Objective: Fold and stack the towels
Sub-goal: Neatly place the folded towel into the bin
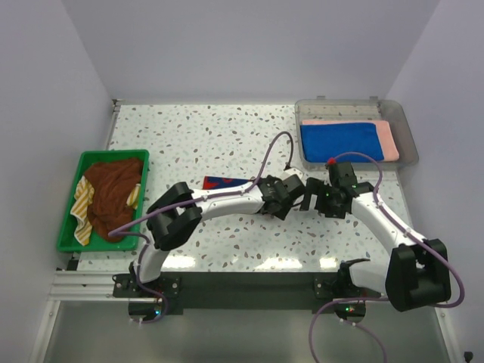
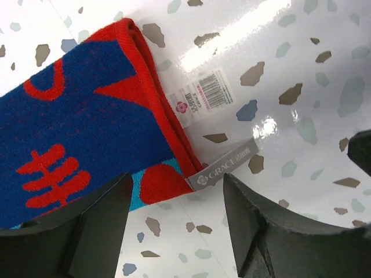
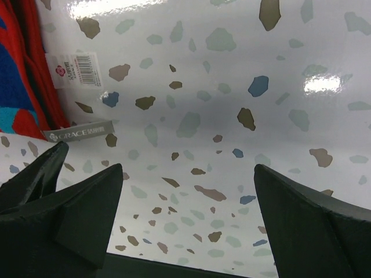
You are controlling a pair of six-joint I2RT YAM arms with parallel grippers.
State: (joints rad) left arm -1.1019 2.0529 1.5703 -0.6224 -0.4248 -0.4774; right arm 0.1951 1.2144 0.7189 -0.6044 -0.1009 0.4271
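A folded blue towel with red pattern (image 1: 224,181) lies on the speckled table, mostly hidden by the left arm; its corner with grey and white labels shows in the left wrist view (image 2: 81,127) and the right wrist view (image 3: 23,75). My left gripper (image 2: 177,217) is open just off that corner. My right gripper (image 3: 188,197) is open over bare table, to the right of the towel. A royal blue towel (image 1: 339,141) lies on a salmon pink towel (image 1: 389,136) in the clear tray (image 1: 404,121). A brown towel (image 1: 112,193) and a yellowish striped towel (image 1: 82,208) lie crumpled in the green basket (image 1: 72,178).
Both grippers (image 1: 299,193) are close together at the table's middle. The clear tray sits at the back right, the green basket at the left edge. White walls close in the sides and back.
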